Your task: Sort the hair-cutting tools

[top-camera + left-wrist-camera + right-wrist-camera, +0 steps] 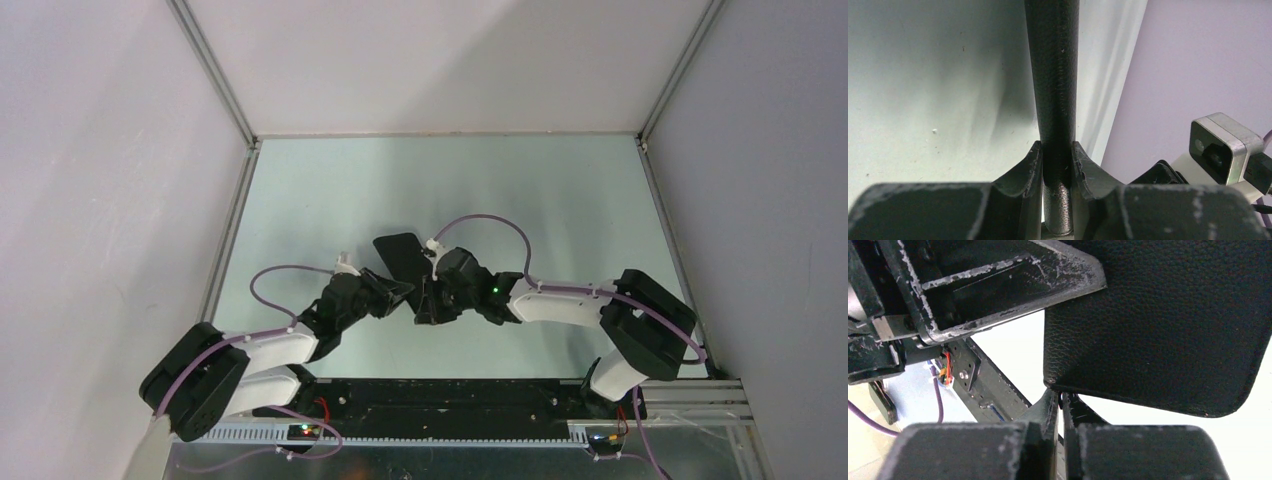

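Observation:
A black rectangular zip case (pixel 398 254) is held above the table between both arms. My left gripper (pixel 396 291) is shut on the case's edge, which runs up between its fingers in the left wrist view (pixel 1053 75). My right gripper (pixel 430 292) is shut on a small piece at the case's lower corner (pixel 1060 399). The case's grained black face (pixel 1158 325) fills the upper right of the right wrist view. The two silver scissors and the black comb-like tool are out of view.
The pale green table (pixel 330 190) is walled on three sides, with metal rails along the left (pixel 228 230) and right (pixel 660 220). The left gripper's body (pixel 993 285) hangs close beside the right one. A black base plate (pixel 450 400) lies at the near edge.

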